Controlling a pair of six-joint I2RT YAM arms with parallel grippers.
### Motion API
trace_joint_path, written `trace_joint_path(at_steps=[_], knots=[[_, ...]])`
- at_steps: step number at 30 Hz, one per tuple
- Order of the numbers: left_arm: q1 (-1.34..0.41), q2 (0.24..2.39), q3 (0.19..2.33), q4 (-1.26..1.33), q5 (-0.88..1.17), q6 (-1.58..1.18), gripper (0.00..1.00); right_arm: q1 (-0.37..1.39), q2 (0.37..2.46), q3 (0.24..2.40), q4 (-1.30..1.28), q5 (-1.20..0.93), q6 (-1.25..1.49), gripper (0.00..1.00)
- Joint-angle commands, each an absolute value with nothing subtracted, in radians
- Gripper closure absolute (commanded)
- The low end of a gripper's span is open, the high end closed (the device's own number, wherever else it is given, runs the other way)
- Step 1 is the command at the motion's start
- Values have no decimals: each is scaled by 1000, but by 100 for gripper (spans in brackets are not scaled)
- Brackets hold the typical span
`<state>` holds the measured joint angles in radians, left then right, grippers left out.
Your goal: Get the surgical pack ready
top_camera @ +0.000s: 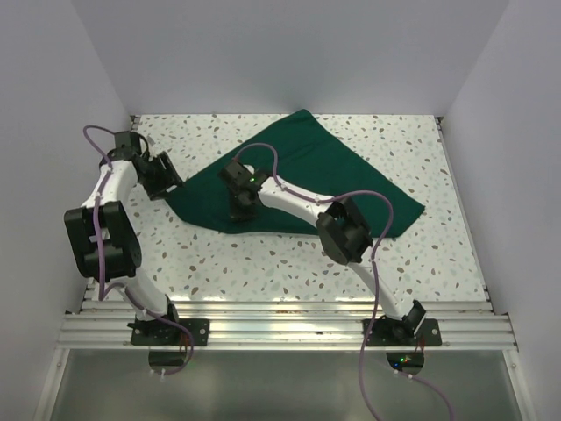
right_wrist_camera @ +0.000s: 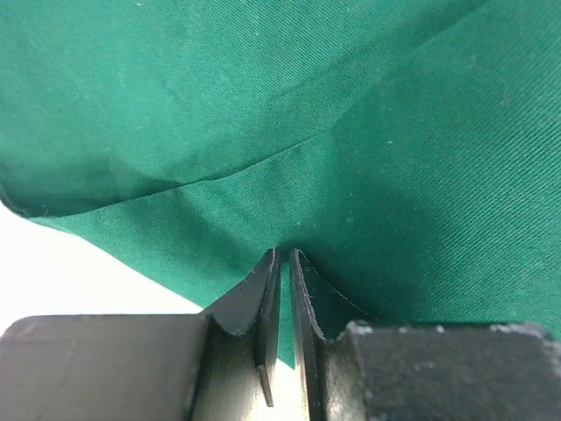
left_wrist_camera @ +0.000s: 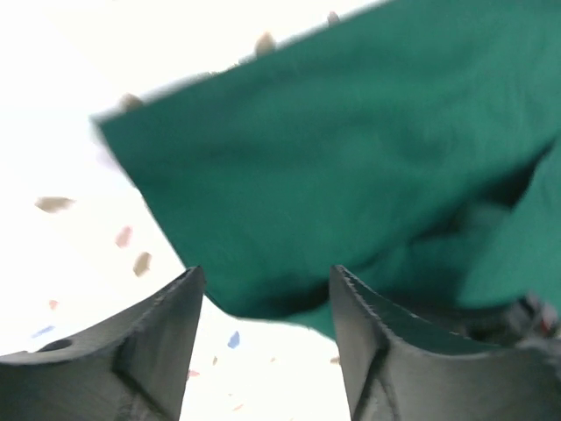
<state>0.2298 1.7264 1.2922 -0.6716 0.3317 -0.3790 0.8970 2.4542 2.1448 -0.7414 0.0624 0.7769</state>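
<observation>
The surgical pack (top_camera: 326, 172) is a large dark green drape lying partly folded across the middle and back of the speckled table. My left gripper (top_camera: 168, 182) sits at the drape's left corner. In the left wrist view it (left_wrist_camera: 266, 282) is open, with the drape's edge (left_wrist_camera: 351, 149) lying just past and partly between the fingertips, not pinched. My right gripper (top_camera: 238, 210) stands over the drape's front left part. The right wrist view shows it (right_wrist_camera: 285, 254) nearly shut just above the green cloth (right_wrist_camera: 351, 132), not holding it, with fabric showing in the narrow gap between its jaws.
The white speckled table (top_camera: 263, 263) has walls close on the left, back and right. An aluminium rail (top_camera: 280, 323) carrying both arm bases runs along the near edge. The right arm's elbow (top_camera: 344, 230) hangs over the drape's front edge.
</observation>
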Motion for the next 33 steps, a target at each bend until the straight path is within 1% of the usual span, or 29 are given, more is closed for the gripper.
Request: trace_joint_path(at_steps=[1, 3, 10, 14, 17, 21, 26, 29, 30, 32, 33], knots=[[276, 1762, 1382, -661, 226, -371, 36, 902, 2361, 2215, -758, 91, 715, 86], [291, 1784, 1399, -679, 194, -365, 34, 900, 2346, 2243, -770, 92, 686, 86], [330, 1879, 1393, -678, 201, -327, 33, 879, 2304, 2356, -805, 75, 650, 84], [330, 1940, 1397, -661, 247, -313, 38, 827, 2232, 2315, -805, 58, 644, 83], [330, 1968, 1397, -649, 273, -308, 40, 763, 2149, 2223, -793, 38, 626, 82], [330, 2006, 1405, -634, 285, -304, 43, 672, 2048, 2024, -775, 40, 580, 82], [330, 2054, 1433, -627, 302, -304, 48, 608, 1938, 1830, -741, 44, 555, 82], [330, 2082, 1439, -618, 319, -308, 54, 594, 1918, 1789, -733, 40, 545, 82], [331, 2086, 1439, -618, 325, -310, 62, 589, 1917, 1784, -735, 37, 540, 82], [331, 2085, 1434, -617, 337, -308, 73, 586, 1921, 1773, -739, 34, 545, 82], [331, 2074, 1430, -615, 341, -307, 84, 574, 1921, 1769, -738, 19, 551, 82]])
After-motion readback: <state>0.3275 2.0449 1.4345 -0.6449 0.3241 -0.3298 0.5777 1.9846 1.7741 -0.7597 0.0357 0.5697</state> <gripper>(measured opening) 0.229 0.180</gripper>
